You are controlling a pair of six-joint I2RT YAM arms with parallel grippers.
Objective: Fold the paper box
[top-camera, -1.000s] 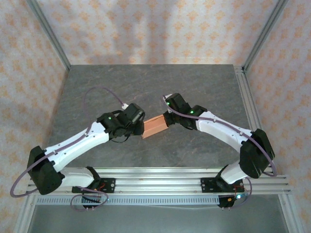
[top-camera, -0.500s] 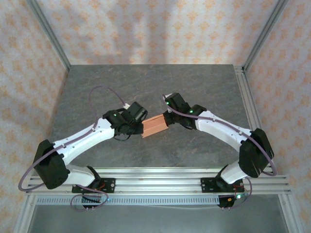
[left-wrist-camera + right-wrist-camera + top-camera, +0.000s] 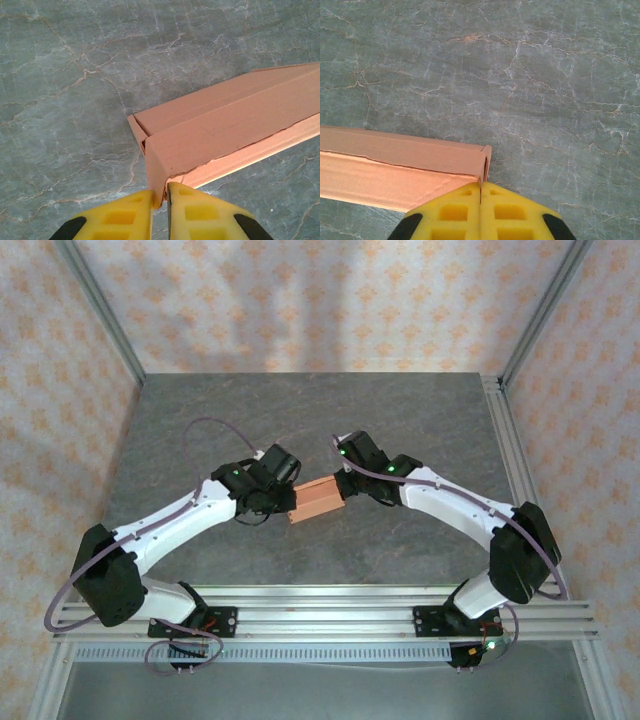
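Note:
The paper box [image 3: 317,498] is a salmon-orange, partly folded long shape held between the two arms above the grey table. My left gripper [image 3: 290,508] is closing on the box's left end; in the left wrist view its yellow fingertips [image 3: 132,210] pinch the box's [image 3: 225,130] lower corner flap. My right gripper [image 3: 343,485] is shut on the box's right end; in the right wrist view the yellow fingertips [image 3: 502,207] press together on the edge of the box [image 3: 395,170] at its end flap. A torn-looking seam runs along the box's side.
The grey marbled table [image 3: 300,410] spreads around the box on all sides. Aluminium frame rails [image 3: 330,602] run along the near edge and a rail [image 3: 510,450] along the right side. Patterned walls enclose the back and sides.
The left arm has swung forward and slightly right, its elbow moving up the table. The box has stayed in about the same place; the right gripper keeps hold while the left closes.

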